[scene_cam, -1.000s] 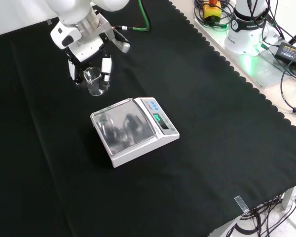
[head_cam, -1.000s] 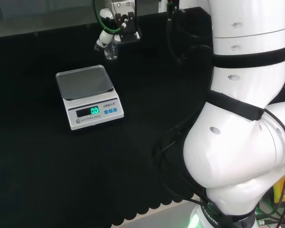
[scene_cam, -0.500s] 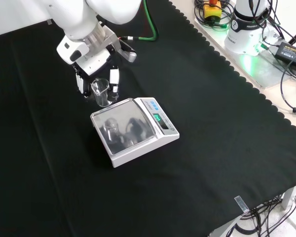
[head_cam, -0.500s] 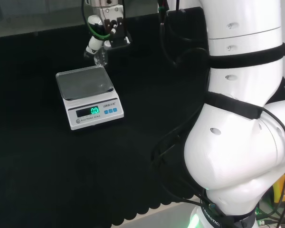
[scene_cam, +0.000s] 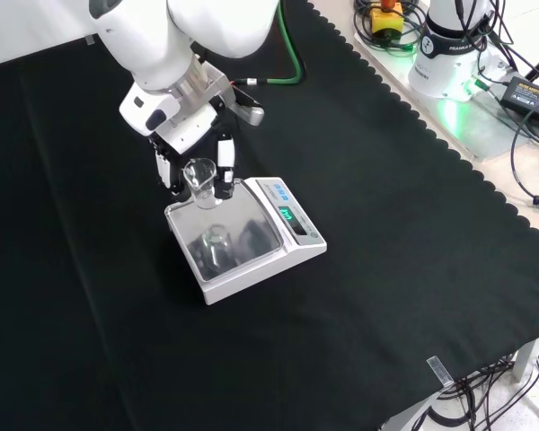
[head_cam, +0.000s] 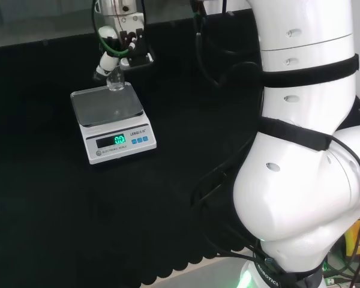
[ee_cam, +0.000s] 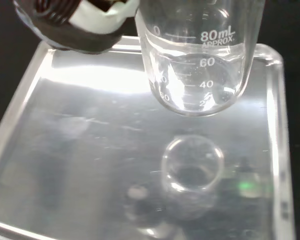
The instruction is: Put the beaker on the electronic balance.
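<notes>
I am holding the beaker [scene_cam: 200,174] pinched between the straight fingers of the hand [scene_cam: 190,144], hanging above the balance [scene_cam: 242,239] near the pan's far edge in the head view (not yet touching). Releasing here is risking a drop onto the pan.

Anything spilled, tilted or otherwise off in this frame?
Nothing stands out. The black and white hand holds the clear glass beaker upright above the white electronic balance, over its shiny metal pan. No spill shows on the black cloth.
</notes>
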`<action>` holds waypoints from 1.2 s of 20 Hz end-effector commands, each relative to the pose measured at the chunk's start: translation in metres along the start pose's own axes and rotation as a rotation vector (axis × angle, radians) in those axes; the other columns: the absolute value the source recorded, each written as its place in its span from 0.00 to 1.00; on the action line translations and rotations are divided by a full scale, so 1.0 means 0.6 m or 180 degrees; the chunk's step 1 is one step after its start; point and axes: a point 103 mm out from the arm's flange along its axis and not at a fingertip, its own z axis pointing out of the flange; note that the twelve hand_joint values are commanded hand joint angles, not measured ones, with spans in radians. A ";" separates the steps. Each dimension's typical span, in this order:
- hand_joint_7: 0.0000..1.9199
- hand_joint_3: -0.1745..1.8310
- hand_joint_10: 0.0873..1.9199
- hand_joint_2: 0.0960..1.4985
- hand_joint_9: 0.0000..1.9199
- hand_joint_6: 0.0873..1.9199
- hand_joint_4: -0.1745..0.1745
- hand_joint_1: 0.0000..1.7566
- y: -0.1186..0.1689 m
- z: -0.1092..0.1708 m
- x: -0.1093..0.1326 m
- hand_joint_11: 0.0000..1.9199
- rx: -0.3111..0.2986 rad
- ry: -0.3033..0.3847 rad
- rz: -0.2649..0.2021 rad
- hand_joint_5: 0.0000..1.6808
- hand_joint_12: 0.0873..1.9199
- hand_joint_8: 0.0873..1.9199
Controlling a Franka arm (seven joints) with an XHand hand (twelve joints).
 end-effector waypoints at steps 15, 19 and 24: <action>0.63 0.35 0.00 0.49 0.88 0.25 0.00 0.57 0.038 0.062 0.059 0.80 0.0068 0.0026 -0.0285 0.55 0.26 0.28; 0.63 0.35 0.00 0.49 0.88 0.26 0.00 0.57 0.042 0.073 0.059 0.80 0.0107 -0.0001 -0.0310 0.55 0.27 0.28; 0.62 0.35 0.00 0.49 0.86 0.26 0.00 0.57 0.041 0.080 0.060 0.79 0.0163 -0.0039 -0.0323 0.54 0.27 0.29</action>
